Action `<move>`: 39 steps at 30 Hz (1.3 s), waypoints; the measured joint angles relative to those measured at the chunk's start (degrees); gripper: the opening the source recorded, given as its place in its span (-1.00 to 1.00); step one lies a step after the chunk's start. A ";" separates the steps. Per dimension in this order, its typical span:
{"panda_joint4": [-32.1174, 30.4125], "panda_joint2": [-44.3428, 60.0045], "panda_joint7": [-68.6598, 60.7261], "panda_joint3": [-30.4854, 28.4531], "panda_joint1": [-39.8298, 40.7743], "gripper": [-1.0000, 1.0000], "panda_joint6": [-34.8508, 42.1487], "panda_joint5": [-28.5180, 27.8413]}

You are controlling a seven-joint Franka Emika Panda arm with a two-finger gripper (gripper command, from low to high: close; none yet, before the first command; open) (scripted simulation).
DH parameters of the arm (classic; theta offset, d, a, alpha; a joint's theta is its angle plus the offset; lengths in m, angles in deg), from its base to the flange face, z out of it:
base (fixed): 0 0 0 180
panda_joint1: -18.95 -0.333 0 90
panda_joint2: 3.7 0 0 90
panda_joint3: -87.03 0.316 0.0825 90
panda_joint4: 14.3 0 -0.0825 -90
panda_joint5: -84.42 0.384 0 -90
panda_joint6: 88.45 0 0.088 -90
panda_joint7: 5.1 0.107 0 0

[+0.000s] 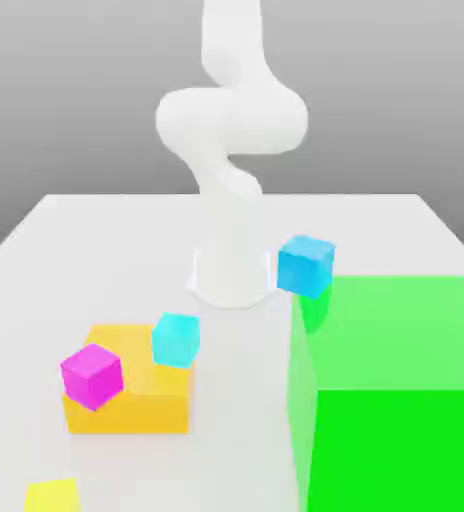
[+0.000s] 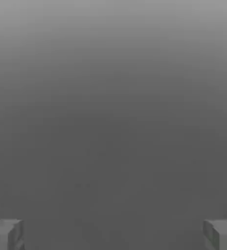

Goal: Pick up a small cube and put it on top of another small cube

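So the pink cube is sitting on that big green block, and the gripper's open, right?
Not quite. The exterior view shows the pink cube at the flat orange-yellow block, not the big green block. The gripper is indeed open, fingers wide apart.

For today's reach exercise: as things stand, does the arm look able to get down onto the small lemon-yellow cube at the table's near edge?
Probably yes. The yellow cube sits alone on bare table, apart from the orange block, and the gripper is open with nothing between its fingers.
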 joint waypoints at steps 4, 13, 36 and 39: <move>0.61 8.64 7.73 1.29 3.99 0.00 -2.23 -0.63; 1.94 27.37 25.10 2.70 11.07 0.00 -7.05 -2.90; 6.30 71.92 52.22 -2.17 16.83 -1.00 -23.30 1.95; 6.30 71.92 52.22 -2.16 16.84 -1.00 -23.40 1.95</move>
